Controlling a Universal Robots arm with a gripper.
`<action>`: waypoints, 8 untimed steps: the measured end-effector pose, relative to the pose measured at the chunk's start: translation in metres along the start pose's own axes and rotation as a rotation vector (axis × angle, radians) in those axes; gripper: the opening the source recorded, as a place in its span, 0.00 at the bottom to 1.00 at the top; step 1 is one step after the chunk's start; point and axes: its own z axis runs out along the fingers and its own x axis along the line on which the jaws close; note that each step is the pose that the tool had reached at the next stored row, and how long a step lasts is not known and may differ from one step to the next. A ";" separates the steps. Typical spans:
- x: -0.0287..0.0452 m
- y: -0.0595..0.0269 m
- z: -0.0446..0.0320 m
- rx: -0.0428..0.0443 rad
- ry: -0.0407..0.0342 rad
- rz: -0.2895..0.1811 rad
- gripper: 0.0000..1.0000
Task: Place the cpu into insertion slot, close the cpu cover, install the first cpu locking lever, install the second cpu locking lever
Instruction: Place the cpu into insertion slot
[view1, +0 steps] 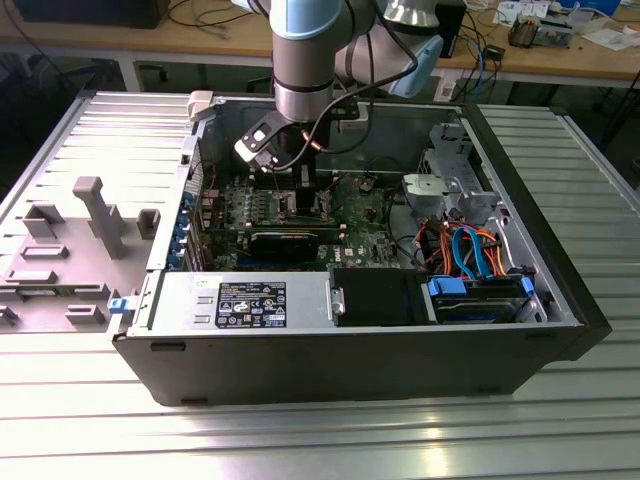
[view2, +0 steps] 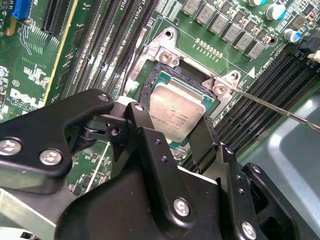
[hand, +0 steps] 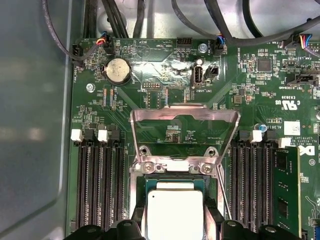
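Chip (view2: 177, 112) placement under way: fingers (view2: 170, 124) narrow, gripping the chip between them, right over the socket (view2: 152, 75); cover (hand: 182, 110) stands open beyond. Seating likely needs a level, square drop.

Ribbed metal table (view1: 320, 440), wooden workbench (view1: 600, 62) behind, apparently cluttered
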 end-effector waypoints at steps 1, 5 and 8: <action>-0.0001 0.0000 0.0002 0.0000 -0.0001 0.000 0.55; 0.0000 0.0000 0.0015 0.0000 -0.0001 0.000 0.55; 0.0000 0.0000 0.0020 0.0000 -0.0001 0.000 0.55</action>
